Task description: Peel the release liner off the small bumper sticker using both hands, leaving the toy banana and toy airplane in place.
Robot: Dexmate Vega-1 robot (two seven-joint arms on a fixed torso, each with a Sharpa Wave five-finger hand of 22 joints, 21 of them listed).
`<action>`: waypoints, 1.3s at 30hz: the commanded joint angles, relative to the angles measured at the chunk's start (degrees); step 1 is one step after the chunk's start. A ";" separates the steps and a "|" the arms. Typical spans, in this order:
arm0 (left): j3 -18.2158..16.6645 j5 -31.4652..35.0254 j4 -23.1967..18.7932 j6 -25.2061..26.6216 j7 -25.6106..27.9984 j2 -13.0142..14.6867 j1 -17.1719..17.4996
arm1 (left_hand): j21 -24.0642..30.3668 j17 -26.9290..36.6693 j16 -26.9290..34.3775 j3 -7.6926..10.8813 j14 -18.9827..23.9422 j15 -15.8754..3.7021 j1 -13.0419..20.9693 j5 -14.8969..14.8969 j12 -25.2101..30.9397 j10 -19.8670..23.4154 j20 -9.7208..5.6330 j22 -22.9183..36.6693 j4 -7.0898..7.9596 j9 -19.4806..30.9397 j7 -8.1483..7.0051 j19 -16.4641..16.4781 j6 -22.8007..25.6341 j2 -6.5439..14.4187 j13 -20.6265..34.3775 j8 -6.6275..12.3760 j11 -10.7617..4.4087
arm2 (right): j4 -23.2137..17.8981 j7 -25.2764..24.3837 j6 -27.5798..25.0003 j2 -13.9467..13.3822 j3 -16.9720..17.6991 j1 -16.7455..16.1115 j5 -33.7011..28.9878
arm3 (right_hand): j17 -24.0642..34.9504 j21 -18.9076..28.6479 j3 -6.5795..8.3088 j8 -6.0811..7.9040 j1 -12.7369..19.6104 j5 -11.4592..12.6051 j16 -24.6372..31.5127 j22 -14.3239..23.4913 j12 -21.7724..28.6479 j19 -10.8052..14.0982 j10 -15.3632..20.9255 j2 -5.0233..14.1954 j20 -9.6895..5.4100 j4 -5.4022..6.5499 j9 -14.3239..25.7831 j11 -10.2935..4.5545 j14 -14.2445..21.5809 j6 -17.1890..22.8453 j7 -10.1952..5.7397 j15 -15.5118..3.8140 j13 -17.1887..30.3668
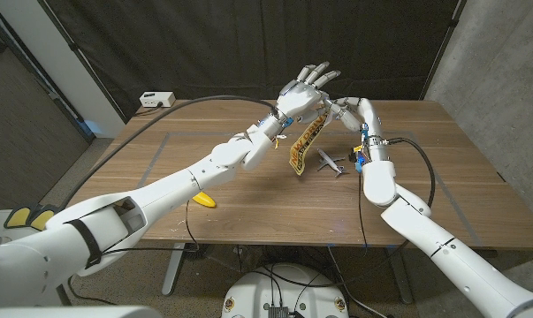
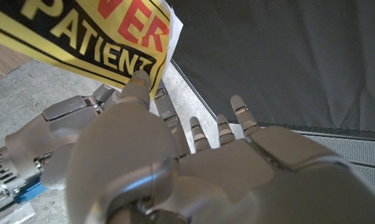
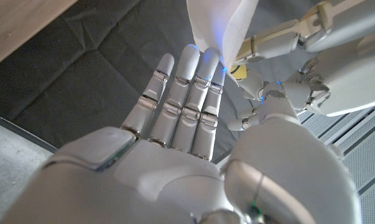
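The yellow bumper sticker (image 1: pixel 303 143) hangs in the air above the table's middle, held up between my two hands. My left hand (image 1: pixel 306 93) pinches its upper edge, thumb pressed on the printed face (image 2: pixel 81 31), other fingers spread upward. My right hand (image 1: pixel 353 112) meets it from the other side, its straight fingertips (image 3: pixel 206 62) against the white release liner (image 3: pixel 221 25); its thumb's grip is partly hidden. The grey toy airplane (image 1: pixel 331 163) lies on the table just below the sticker. The yellow toy banana (image 1: pixel 204 200) lies under my left forearm near the front edge.
The wooden table (image 1: pixel 434 168) stretches to the right of my right arm. A small white box (image 1: pixel 156 99) sits at the back left corner. A black cable (image 1: pixel 425 172) loops beside my right forearm. Dark curtains hang behind the table.
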 commanded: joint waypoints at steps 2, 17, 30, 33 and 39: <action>0.05 0.49 1.12 -1.07 1.39 -0.33 0.22 | -0.13 -0.09 0.26 -0.19 0.53 -0.34 -0.32 0.52 0.08 1.25 0.42 0.16 0.05 0.36 -3.79 -6.44 3.59 0.33 -0.18 0.05 -0.27 | 4.66 -5.65 5.35 3.06 -0.65 1.10 -3.04 | 1.16 1.11 1.81 0.74 11.12 -0.20 0.52 0.22 1.15 0.77 1.02 9.30 0.21 0.72 0.65 0.45 0.97 2.51 -0.99 -4.68 1.18; -0.24 0.52 2.44 0.42 6.20 -0.74 1.85 | -0.19 -0.53 0.85 -0.61 2.17 -2.57 -0.17 0.77 0.33 3.64 0.26 0.23 -0.01 0.99 -3.81 -4.71 4.84 0.47 -0.77 1.11 -2.20 | 10.41 -15.76 9.69 8.60 -0.28 2.03 -5.83 | 3.35 3.21 2.64 2.28 15.42 -1.95 3.13 0.66 4.16 1.76 3.10 8.41 0.47 0.44 2.31 1.79 3.32 4.40 1.40 -3.78 4.04; -2.40 -6.42 9.39 2.27 23.06 -5.26 5.71 | 0.40 -1.73 2.72 -1.10 8.38 -6.68 0.87 0.51 1.45 10.99 0.10 0.20 -1.30 -1.90 -3.72 0.98 7.76 -0.14 -1.66 0.89 -4.56 | 12.94 -19.21 10.92 10.26 -0.12 2.77 -6.59 | 3.67 4.47 2.41 2.85 16.80 -2.23 4.20 0.93 4.94 2.16 3.68 8.27 0.42 0.70 3.32 1.90 3.65 4.69 1.79 -3.82 4.58; -2.24 -6.43 8.87 3.23 23.28 -5.01 5.71 | 0.43 -1.78 2.81 -1.11 8.70 -6.80 0.93 0.50 1.48 11.35 0.10 0.20 -1.36 -2.11 -3.73 1.33 7.87 -0.15 -1.67 0.84 -4.49 | 12.57 -18.57 10.56 9.92 -0.20 2.83 -6.47 | 3.88 4.72 2.44 3.01 17.04 -2.20 4.37 0.98 5.17 2.15 3.85 8.17 0.48 0.74 3.56 2.09 3.69 4.84 2.37 -3.76 4.78; -2.21 -7.53 9.42 3.93 24.76 -5.62 5.63 | 0.52 -1.89 2.87 -1.06 9.05 -7.24 1.22 0.51 1.56 12.14 0.03 0.19 -1.61 -2.48 -3.73 2.08 8.21 -0.17 -1.70 0.80 -4.66 | 11.83 -14.12 11.95 7.97 -0.14 2.39 -3.77 | 2.38 5.42 0.18 1.18 12.82 -2.82 2.39 1.16 2.81 0.65 0.35 6.55 1.61 3.28 3.05 2.49 1.39 1.64 0.99 -2.92 2.90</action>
